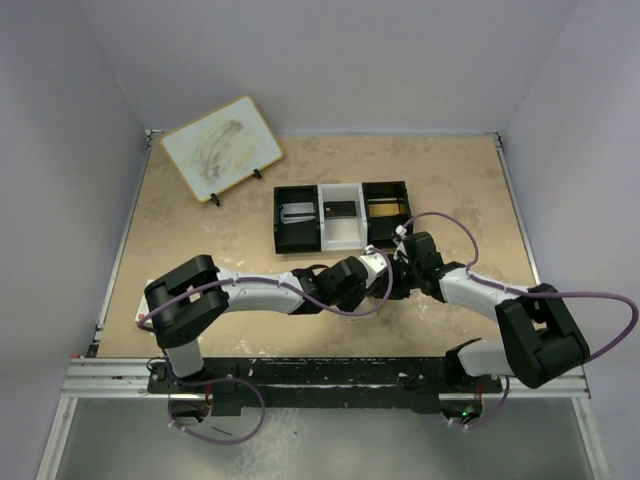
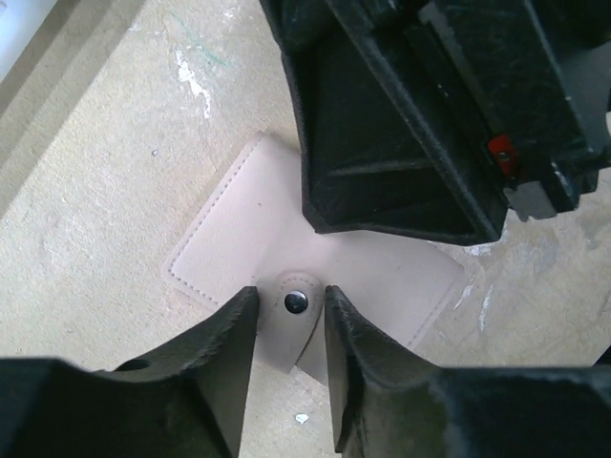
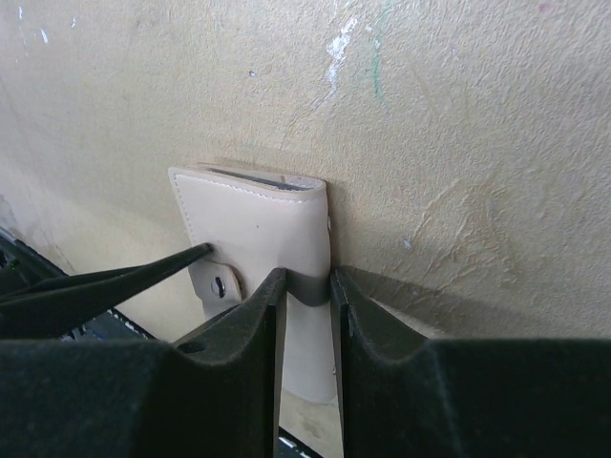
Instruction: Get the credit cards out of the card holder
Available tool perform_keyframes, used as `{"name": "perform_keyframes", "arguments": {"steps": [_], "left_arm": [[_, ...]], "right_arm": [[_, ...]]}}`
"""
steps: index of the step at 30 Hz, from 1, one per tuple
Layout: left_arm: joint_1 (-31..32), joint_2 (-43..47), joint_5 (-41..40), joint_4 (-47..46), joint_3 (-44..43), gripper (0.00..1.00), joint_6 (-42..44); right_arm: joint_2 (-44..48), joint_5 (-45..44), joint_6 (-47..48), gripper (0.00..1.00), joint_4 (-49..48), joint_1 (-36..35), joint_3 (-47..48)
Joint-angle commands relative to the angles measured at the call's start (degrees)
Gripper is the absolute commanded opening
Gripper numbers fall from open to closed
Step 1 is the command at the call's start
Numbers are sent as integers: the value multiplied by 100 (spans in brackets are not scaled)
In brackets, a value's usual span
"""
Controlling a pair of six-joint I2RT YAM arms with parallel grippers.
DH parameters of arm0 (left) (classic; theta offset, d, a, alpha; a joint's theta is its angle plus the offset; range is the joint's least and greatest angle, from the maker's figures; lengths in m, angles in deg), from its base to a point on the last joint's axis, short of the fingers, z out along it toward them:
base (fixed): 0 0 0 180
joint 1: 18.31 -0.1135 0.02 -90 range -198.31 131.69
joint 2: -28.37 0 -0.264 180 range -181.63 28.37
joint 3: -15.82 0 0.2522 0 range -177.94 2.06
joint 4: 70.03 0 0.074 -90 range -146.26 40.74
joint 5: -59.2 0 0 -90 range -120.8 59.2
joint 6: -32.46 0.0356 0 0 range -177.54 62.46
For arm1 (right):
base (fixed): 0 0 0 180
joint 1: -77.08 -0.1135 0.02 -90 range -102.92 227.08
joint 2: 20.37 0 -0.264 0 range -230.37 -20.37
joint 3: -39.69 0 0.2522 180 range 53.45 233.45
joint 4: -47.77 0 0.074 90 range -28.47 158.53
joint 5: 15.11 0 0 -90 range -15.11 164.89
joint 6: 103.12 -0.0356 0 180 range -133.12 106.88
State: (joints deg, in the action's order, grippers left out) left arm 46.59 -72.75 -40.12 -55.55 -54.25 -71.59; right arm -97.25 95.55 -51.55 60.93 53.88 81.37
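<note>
The card holder [image 2: 258,239] is a pale stitched wallet lying on the table, folded shut, with a snap tab [image 2: 297,302]. In the top view both grippers cover it, and only a pale bit shows [image 1: 373,262]. My left gripper [image 2: 291,315] has its fingers opening on both sides of the snap tab. My right gripper [image 3: 307,291] is shut on the holder's long edge [image 3: 253,224]. A thin dark edge shows in the holder's far end [image 3: 253,176]. A silvery card [image 1: 297,212] and a dark card [image 1: 340,210] lie in the tray.
A black-and-white three-compartment tray [image 1: 343,240] stands just behind the grippers, with a tan item [image 1: 386,208] in its right compartment. A wood-framed whiteboard [image 1: 221,146] leans at the back left. The two arms [image 1: 270,290] [image 1: 470,288] meet at mid-table.
</note>
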Motion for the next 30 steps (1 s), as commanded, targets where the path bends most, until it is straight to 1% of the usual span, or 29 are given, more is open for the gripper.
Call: {"name": "perform_keyframes", "arguments": {"steps": [1, 3, 6, 9, 13, 16, 21, 27, 30], "left_arm": [[-53, 58, -444, 354, -95, 37, -306], [-49, 45, -617, 517, -164, 40, -351], [-48, 73, -1065, 705, -165, 40, -552], [-50, 271, -1597, 702, 47, 40, -818], [-48, 670, -1917, 547, 411, 40, -1152], [-50, 841, -1978, 362, 643, 40, -1412], [-48, 765, -1768, 191, 725, 40, -1825], [-61, 915, -1419, -410, 1071, 41, -2988], [-66, 948, -1448, -450, 1174, 42, -3460]], "right_arm": [[-104, -419, 76, 27, 148, -8, -99], [-108, -430, 84, 27, 164, -8, -71], [-133, -453, 99, 27, 183, -9, -45], [-141, -496, 106, 27, 215, -9, -24], [-118, -519, 102, 28, 244, -3, -40], [-124, -520, 99, 28, 236, -9, -35], [-168, -537, 107, 28, 268, -9, 39], [-170, -529, 104, 28, 279, -7, 73], [-169, -530, 97, 28, 287, -7, 82]]}}
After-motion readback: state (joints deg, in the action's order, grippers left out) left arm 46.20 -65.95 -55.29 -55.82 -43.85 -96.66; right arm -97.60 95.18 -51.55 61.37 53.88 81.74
